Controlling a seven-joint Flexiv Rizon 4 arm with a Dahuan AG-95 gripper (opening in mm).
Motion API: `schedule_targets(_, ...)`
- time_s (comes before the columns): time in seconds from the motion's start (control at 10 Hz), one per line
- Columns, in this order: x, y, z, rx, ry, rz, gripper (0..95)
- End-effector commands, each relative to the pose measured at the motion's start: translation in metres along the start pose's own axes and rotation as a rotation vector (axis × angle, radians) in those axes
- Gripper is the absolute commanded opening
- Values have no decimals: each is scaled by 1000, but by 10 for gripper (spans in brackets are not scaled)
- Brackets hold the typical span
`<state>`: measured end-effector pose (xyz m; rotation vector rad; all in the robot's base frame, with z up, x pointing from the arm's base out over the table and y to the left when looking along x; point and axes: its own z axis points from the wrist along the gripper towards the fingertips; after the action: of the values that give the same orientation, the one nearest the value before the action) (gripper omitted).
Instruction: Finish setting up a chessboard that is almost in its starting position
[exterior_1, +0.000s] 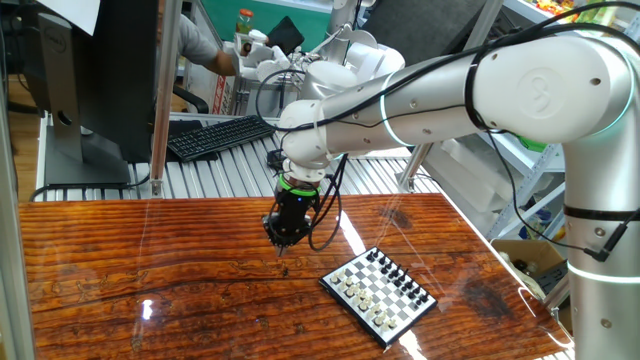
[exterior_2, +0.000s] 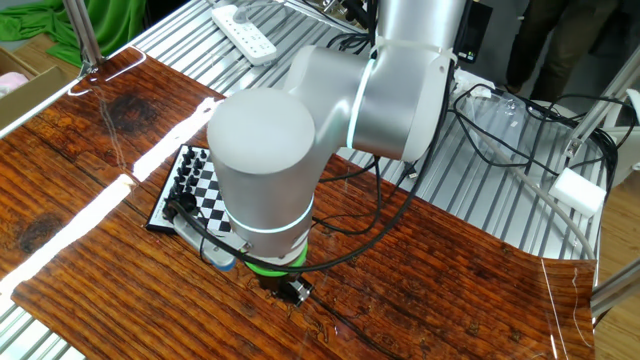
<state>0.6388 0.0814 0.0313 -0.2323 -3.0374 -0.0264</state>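
Nearest to the camera in one fixed view is the wooden surface (exterior_1: 150, 270), dark reddish brown with strong grain and bright reflections of light on it. On its right part lies the chessboard (exterior_1: 379, 294), turned at an angle, with small black and white pieces standing along its two sides. The arm (exterior_1: 520, 90) reaches in from the right, and its gripper (exterior_1: 283, 240) points straight down at the wood, to the left of the board and apart from it. The jaws are fully closed and nothing is visible between them.

Behind the wood there is a ribbed metal table (exterior_1: 230, 170) with a black keyboard (exterior_1: 220, 135) and a monitor (exterior_1: 100, 80) on it.

The other fixed view looks from the opposite side. There the big grey arm joint (exterior_2: 265, 170) hides most of the board, and only its left part (exterior_2: 190, 185) shows. The gripper tip is mostly covered too. This view alone shows a white power strip (exterior_2: 245, 35) and loose cables (exterior_2: 500, 120) on the metal table.
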Motion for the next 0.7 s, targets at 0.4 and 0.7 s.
schedule_targets(0.4, -1, 0, 1, 14, 17, -4, 0)
schedule_targets(0.7, -1, 0, 1, 4, 19, -8, 0)
